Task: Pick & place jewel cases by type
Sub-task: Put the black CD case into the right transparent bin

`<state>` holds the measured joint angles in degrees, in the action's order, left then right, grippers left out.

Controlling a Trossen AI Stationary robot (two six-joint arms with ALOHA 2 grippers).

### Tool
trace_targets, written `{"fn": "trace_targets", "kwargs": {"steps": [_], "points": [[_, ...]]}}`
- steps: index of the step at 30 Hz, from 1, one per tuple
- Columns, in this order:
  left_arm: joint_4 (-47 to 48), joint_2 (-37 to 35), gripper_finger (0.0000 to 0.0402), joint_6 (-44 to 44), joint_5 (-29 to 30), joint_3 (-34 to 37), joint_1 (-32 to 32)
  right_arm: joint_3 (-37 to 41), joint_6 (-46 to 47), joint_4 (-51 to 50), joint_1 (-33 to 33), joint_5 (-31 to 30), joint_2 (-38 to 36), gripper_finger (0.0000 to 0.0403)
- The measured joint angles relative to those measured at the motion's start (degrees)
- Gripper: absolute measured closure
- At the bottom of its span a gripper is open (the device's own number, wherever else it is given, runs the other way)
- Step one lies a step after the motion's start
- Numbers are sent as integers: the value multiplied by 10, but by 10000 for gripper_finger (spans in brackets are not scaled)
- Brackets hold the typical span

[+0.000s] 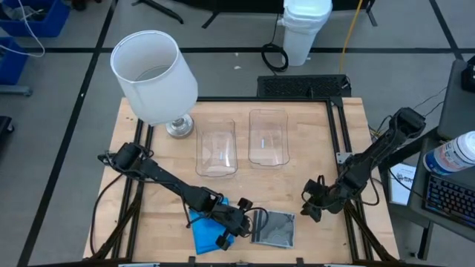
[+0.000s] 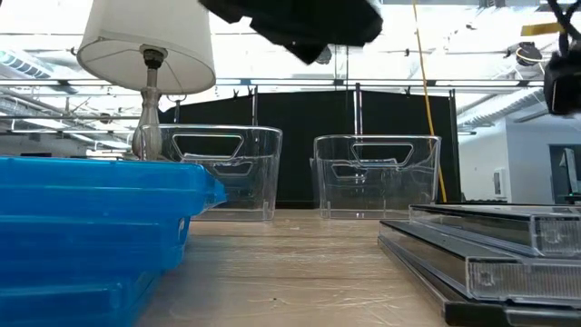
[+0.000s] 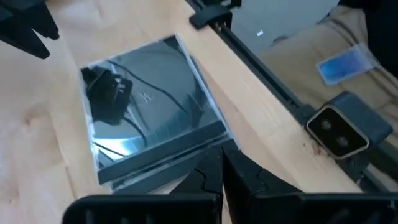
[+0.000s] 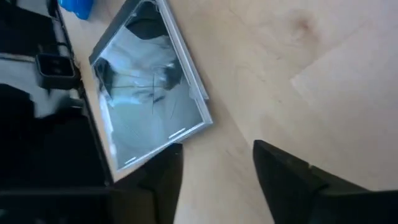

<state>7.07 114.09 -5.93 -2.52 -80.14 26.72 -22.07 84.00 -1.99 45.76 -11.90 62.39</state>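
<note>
1. Lying flat on the wooden counter (image 1: 297, 133), near its front edge, there is a stack of dark grey jewel cases (image 1: 275, 228); the left wrist view shows more than one case in it, one on top of the other.
2. Just beside this stack, toward the left side of the counter, lie the blue jewel cases (image 1: 200, 230), also flat and also stacked, as the low view shows.
3. The left pincer (image 1: 239, 222) is low over the counter, between the blue stack and the grey stack. Its two fingers are pressed together, and nothing is between them. In the left wrist view the fingertips (image 3: 217, 171) are at the edge of the grey stack, but I cannot tell if they touch it.
4. The right pincer (image 1: 313, 202) is over bare wood, to the right of the grey stack and apart from it. Its fingers (image 4: 283, 171) stand apart, and they hold nothing.
5. Two clear tubs stand side by side in the middle of the counter, the left tub (image 1: 216, 148) and the right tub (image 1: 268, 136). Nothing can be seen inside them.
6. A table lamp (image 1: 154, 76) with a white shade stands at the back left part of the counter, beside the left tub.
</note>
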Motion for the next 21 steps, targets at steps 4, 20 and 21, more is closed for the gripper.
{"fn": "trace_targets", "kwargs": {"steps": [4,20,21], "points": [[-6,2,392,0,1,0,0,49,8,106,0,0,0,174],[-59,41,393,5,47,0,-4,74,-11,150,0,-32,3,194],[-61,47,392,4,47,0,-4,74,-9,151,0,-32,6,195]]}}
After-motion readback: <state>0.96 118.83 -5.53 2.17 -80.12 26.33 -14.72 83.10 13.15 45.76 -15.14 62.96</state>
